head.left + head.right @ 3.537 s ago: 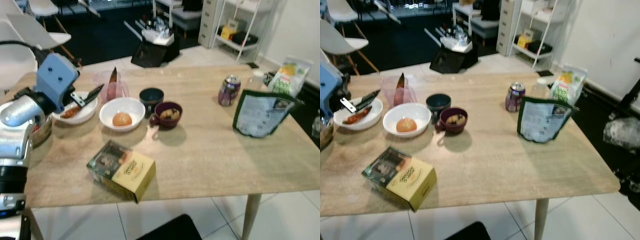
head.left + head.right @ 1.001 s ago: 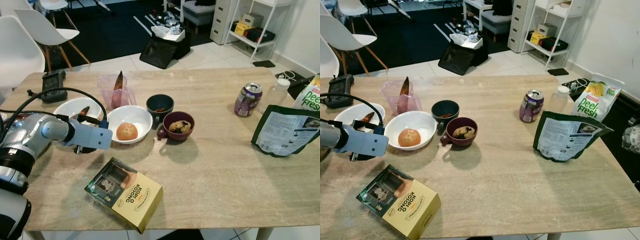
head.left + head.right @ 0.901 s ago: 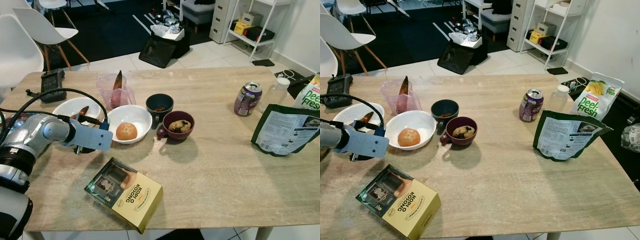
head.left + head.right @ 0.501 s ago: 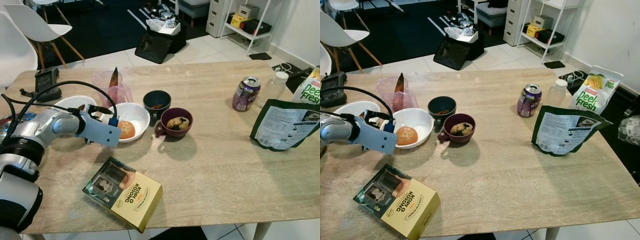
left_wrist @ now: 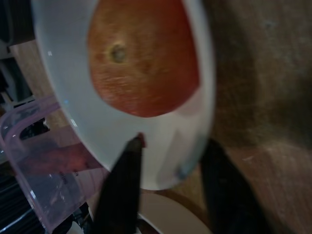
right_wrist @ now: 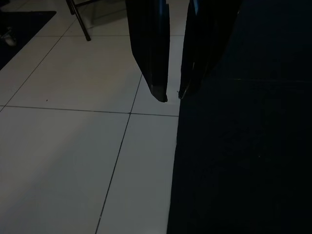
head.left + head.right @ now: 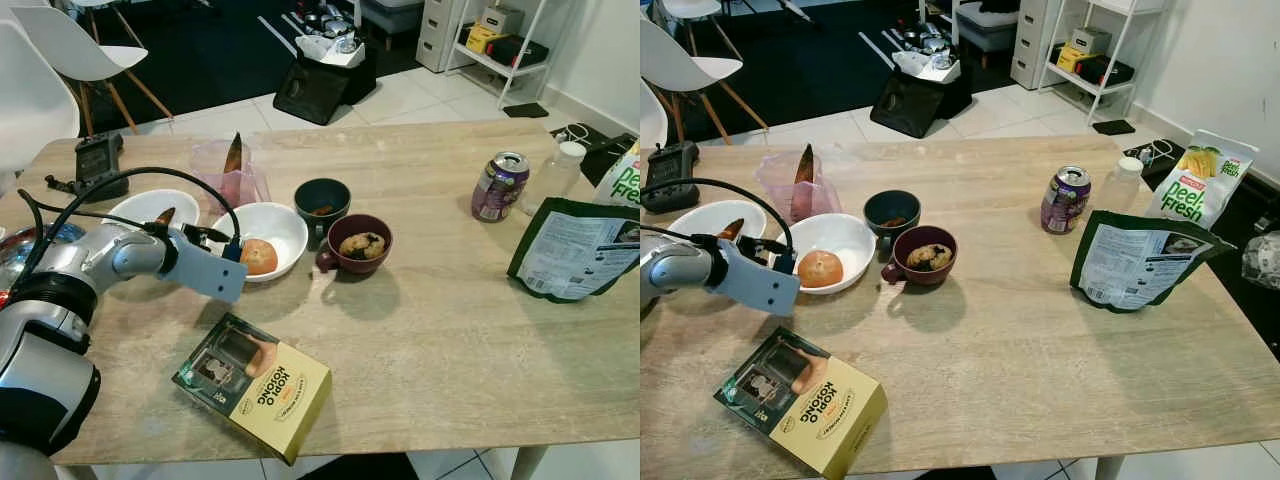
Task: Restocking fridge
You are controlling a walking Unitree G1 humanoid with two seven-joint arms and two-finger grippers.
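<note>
**Left pincer at the rim of the tomato's bowl**

The left pincer (image 5: 168, 161) reaches over the bench (image 7: 450, 330), its two black fingers spread apart, one over the rim of the white bowl (image 7: 285, 222) and one just outside it. The tomato (image 5: 144, 56) lies in that bowl just ahead of the fingertips, untouched. Beyond the bowl stand a dark teal cup (image 7: 323, 196) and a maroon mug (image 7: 359, 243); to one side, near the pincer, a pink container (image 7: 228, 177). Just beside the arm, nearer the robot, lies a yellow box (image 7: 252, 385). The right pincer (image 6: 172, 95) hangs idle over the tiled floor (image 6: 73, 146), fingers nearly together with a narrow gap.
</note>
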